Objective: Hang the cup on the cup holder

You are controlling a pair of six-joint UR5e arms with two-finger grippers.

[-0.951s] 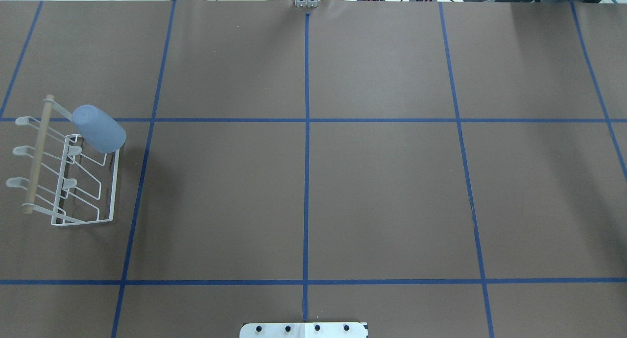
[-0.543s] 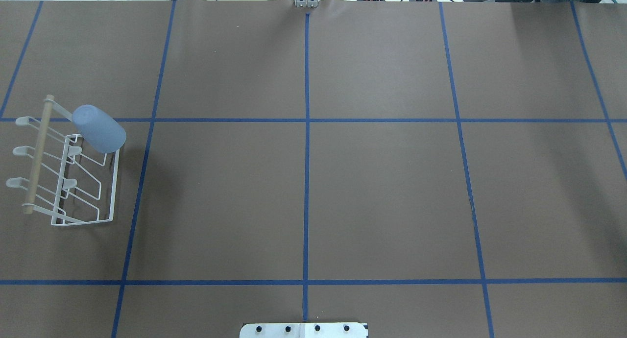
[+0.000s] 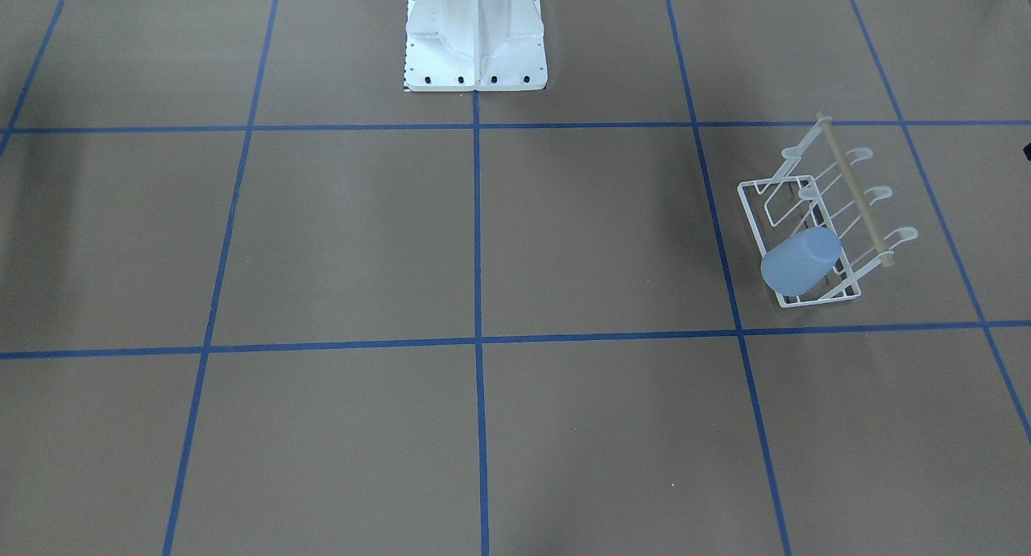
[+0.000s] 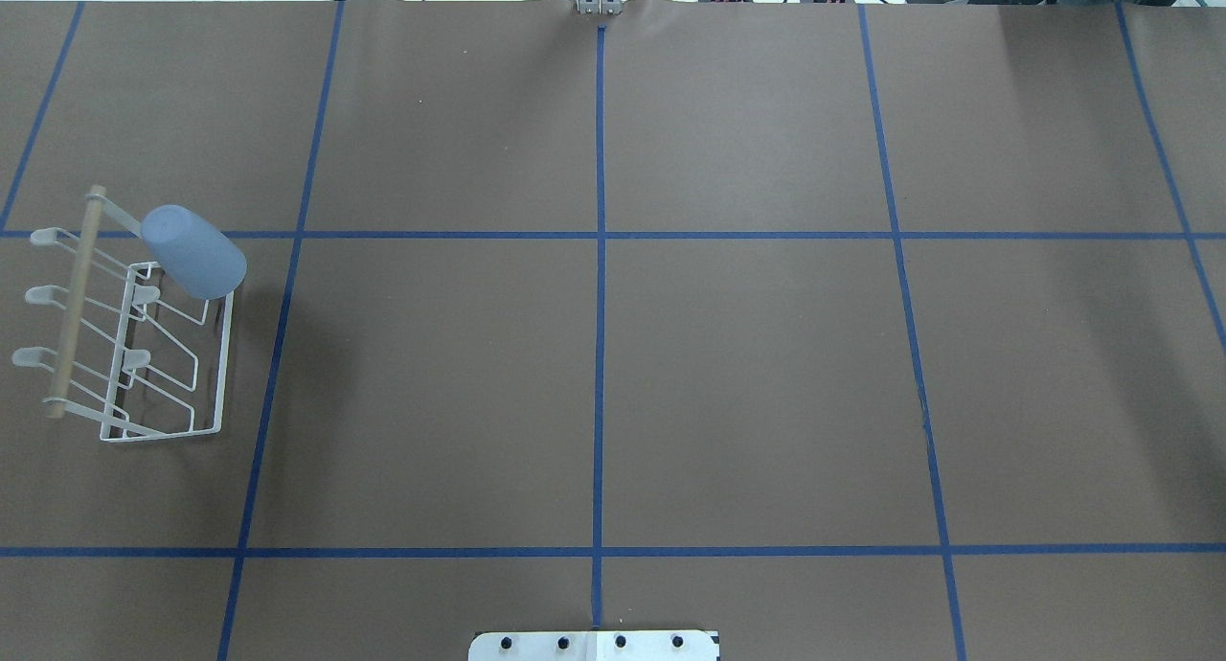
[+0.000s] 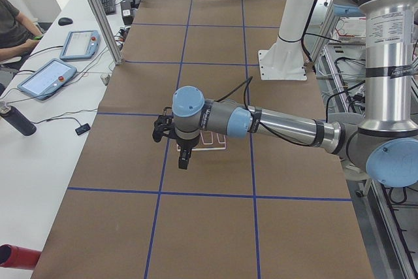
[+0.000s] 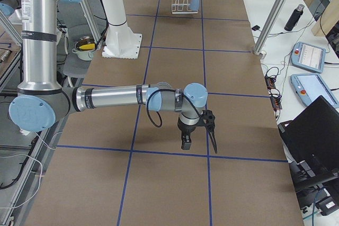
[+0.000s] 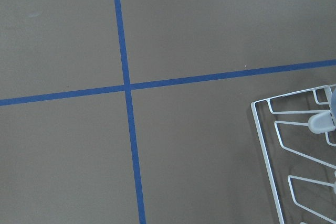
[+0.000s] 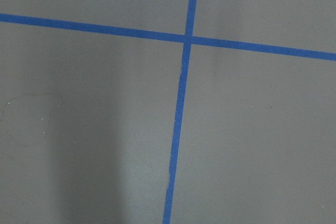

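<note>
The light-blue cup (image 4: 194, 252) hangs upturned and tilted on a prong at the far corner of the white wire cup holder (image 4: 215, 374), on the table's left side. Both show in the front view, cup (image 3: 797, 263) and holder (image 3: 753, 217), and small in the right view (image 6: 194, 1). The left wrist view shows the holder's base corner (image 7: 262, 145). My left gripper (image 5: 175, 148) hangs above the table near the holder, empty; I cannot tell whether it is open or shut. My right gripper (image 6: 198, 140) hangs over bare table far from the holder; I cannot tell whether it is open or shut.
The white pedestal base (image 3: 475, 56) stands at the robot's edge of the table. Blue tape lines (image 4: 600, 354) grid the brown table cover. Tablets (image 5: 46, 76), a bottle (image 5: 18, 121) and a seated person (image 5: 13, 24) are at the operators' side, and a laptop (image 6: 312, 130).
</note>
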